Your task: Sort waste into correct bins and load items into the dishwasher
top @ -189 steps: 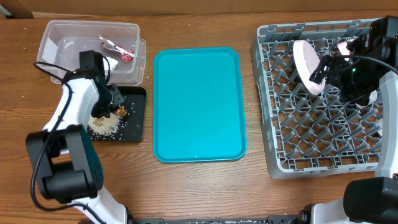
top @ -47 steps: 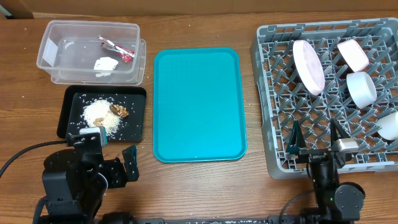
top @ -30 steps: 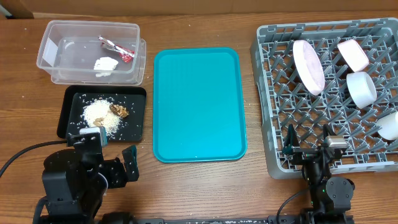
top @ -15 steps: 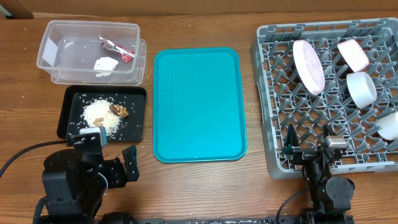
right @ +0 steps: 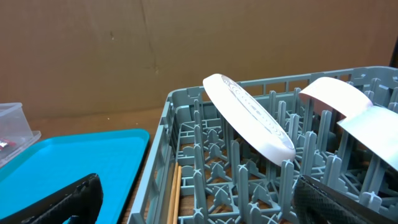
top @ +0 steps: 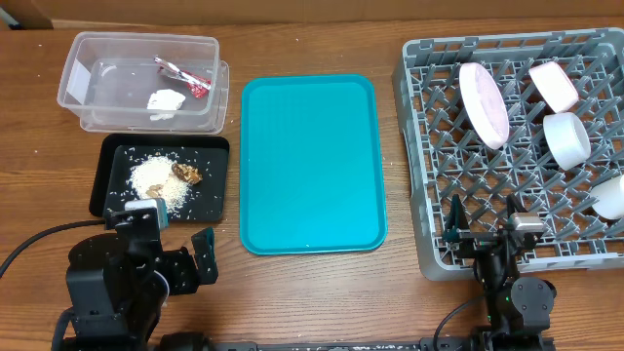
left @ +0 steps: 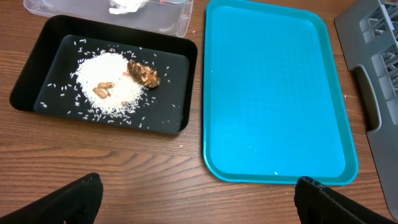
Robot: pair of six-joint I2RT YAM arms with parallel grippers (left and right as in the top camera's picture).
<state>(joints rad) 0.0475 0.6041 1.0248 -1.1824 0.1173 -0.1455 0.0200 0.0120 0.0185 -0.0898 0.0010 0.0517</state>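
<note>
Left gripper (left: 198, 182) is spread wide, its two dark fingers (left: 74, 196) far apart with nothing between them; right gripper (top: 483, 222) likewise gapes empty, fingers pointing forward; each arm sits folded low behind its claw.

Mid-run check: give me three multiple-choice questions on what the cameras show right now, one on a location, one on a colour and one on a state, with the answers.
1. Where is the red wrapper?
A. In the clear tub
B. In the dish rack
C. On the teal tray

2. What colour is the shallow tray holding the rice?
A. White
B. Red
C. Black

3. How are the left gripper and right gripper?
A. Both open and empty
B. Both shut on chopsticks
C. Left shut on the wrapper

Answers:
1 A: the wrapper lies near the tissue inside the tub.
2 C: the rice pile sits on a black floor.
3 A: each wrist view shows the fingers far apart with nothing between them.
</note>
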